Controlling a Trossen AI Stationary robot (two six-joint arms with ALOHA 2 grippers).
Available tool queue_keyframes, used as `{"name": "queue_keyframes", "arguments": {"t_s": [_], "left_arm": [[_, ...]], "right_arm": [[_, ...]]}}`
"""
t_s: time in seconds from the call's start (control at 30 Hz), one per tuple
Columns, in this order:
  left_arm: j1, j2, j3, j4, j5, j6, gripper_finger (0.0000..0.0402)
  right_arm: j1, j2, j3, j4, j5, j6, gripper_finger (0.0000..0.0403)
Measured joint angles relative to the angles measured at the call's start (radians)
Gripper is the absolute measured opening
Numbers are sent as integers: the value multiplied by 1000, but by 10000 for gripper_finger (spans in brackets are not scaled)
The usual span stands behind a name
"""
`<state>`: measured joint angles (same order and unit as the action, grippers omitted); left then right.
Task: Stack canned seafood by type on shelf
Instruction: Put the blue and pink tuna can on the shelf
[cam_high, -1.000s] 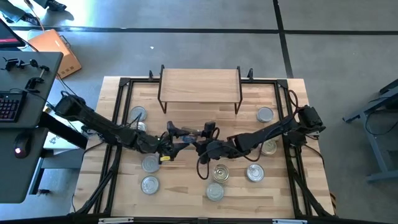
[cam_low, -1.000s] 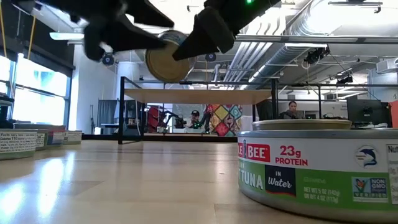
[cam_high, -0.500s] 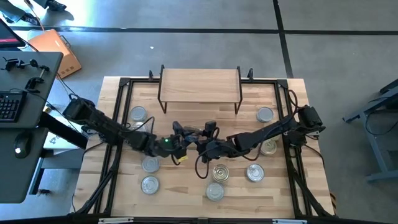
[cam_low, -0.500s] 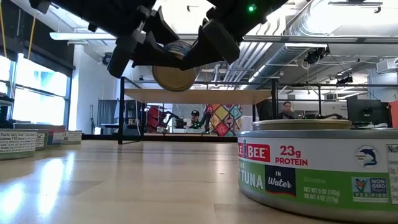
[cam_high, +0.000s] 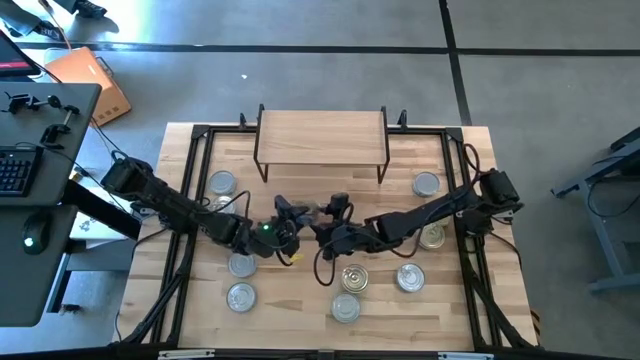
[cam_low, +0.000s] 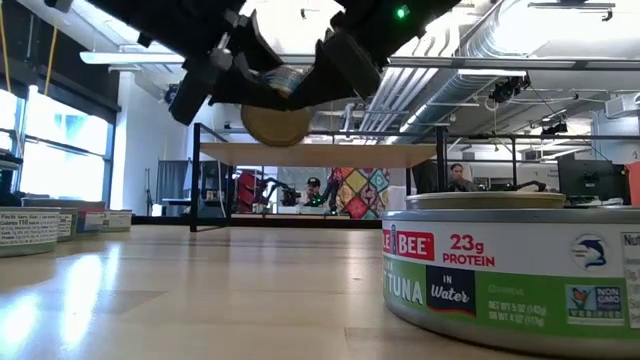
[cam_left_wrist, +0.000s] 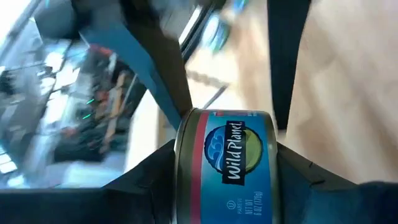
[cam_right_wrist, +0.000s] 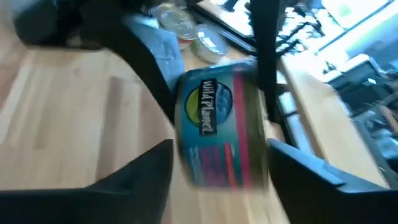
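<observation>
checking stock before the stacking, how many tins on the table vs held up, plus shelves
tins on the table: 9
tin held in the air: 1
shelf: 1
total: 11

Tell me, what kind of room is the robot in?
Probably a robotics lab or workshop: exposed ceiling ducts, a desk with a keyboard beside the table, and people at monitors in the background.
</observation>
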<state>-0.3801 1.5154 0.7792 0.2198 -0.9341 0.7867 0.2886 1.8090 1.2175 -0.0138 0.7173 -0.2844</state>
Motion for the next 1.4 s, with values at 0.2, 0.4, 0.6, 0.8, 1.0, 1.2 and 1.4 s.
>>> {"name": "queue_keyframes", "arguments": {"t_s": [0.2, 0.4, 0.6, 0.8, 1.0, 1.2, 1.4], "left_arm": [[-30, -16, 0, 3, -274, 145, 175], [66, -104, 0, 3, -283, 179, 175], [258, -201, 0, -55, -47, 229, 175], [450, -193, 0, -92, 134, 318, 175], [542, -179, 0, -109, 166, 358, 175], [579, -179, 0, -128, 199, 344, 190], [596, -179, 0, -168, 235, 344, 252]], "right_arm": [[51, -21, 0, -25, 175, 27, 290], [100, -27, 0, -103, 234, 138, 293], [131, -26, -1, -212, 294, 280, 294], [138, -26, -1, -222, 304, 296, 294], [138, -25, -2, -222, 304, 296, 295], [138, -25, -2, -222, 304, 296, 295], [138, -25, -2, -222, 304, 296, 295]]}}
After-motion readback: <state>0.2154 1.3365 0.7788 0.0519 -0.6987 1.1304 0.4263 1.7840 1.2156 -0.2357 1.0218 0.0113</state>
